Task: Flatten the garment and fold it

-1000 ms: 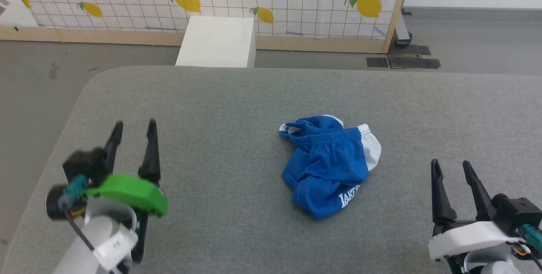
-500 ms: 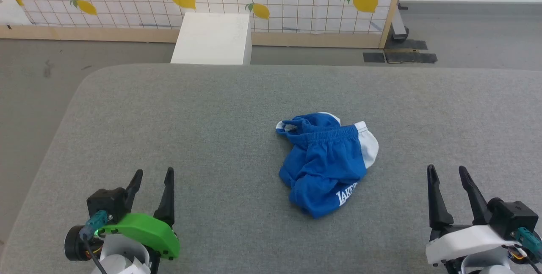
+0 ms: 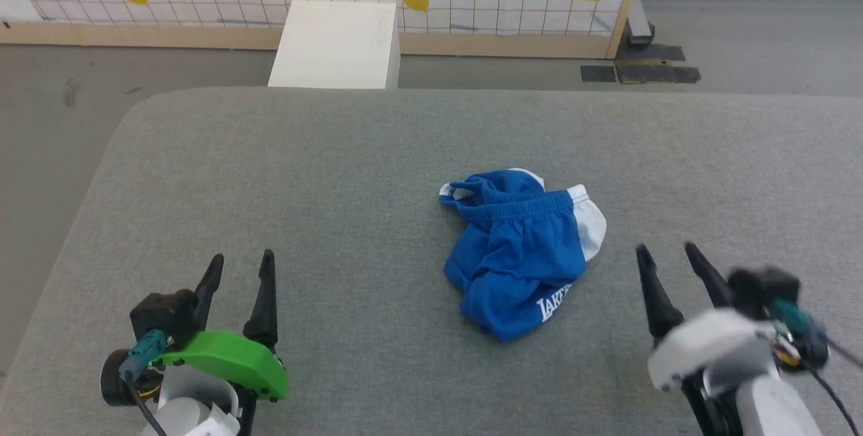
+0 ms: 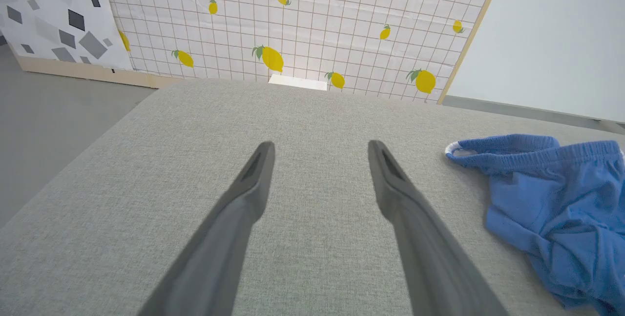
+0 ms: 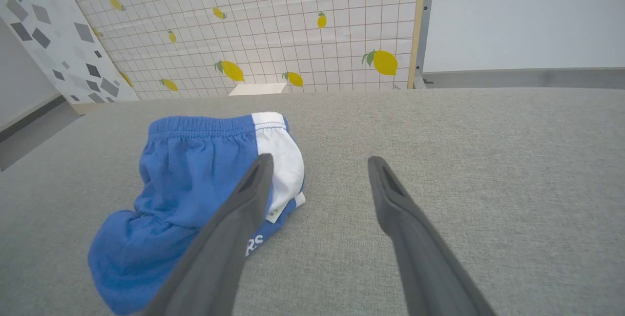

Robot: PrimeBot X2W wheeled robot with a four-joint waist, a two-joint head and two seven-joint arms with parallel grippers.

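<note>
Swung inward since last look: right pincer (image 3: 665, 247), blurred, jaws wide and empty. Shorts (image 3: 516, 254) lie crumpled on the grey pad (image 3: 303, 166), just left of its tips, well right of the left pincer (image 3: 242, 255), also open and empty. Probably lining up on the white side to spread.
</note>
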